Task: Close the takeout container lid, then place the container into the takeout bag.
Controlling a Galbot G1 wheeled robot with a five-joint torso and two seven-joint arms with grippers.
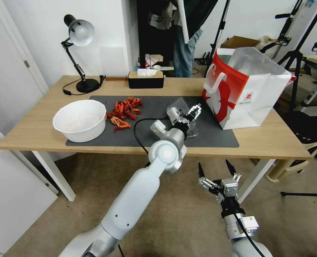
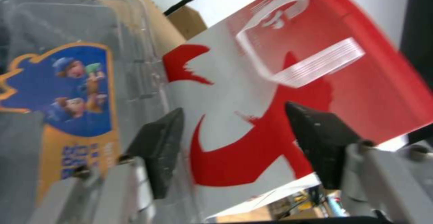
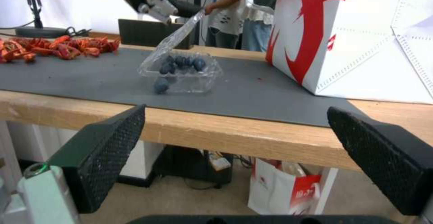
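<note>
The takeout container (image 3: 180, 71) sits on the dark mat, its berry half flat and holding dark blue berries. Its clear lid (image 3: 179, 34) stands tilted up over the berries and carries a blue and orange sticker (image 2: 67, 92). My left gripper (image 1: 189, 113) (image 2: 234, 139) is open at the lid's raised edge, with one finger (image 2: 158, 146) against the plastic. The takeout bag (image 1: 246, 91) (image 3: 351, 31), white with a red panel, stands open just right of the container. My right gripper (image 1: 215, 169) (image 3: 234, 149) is held open just in front of the table's front edge, with nothing between its fingers.
A white bowl (image 1: 80, 119) and a pile of red shells (image 1: 124, 110) lie at the left of the mat (image 1: 219, 139). A black desk lamp (image 1: 80, 53) and a black tissue box (image 1: 145, 79) stand at the back. Tripods stand on the floor to the right.
</note>
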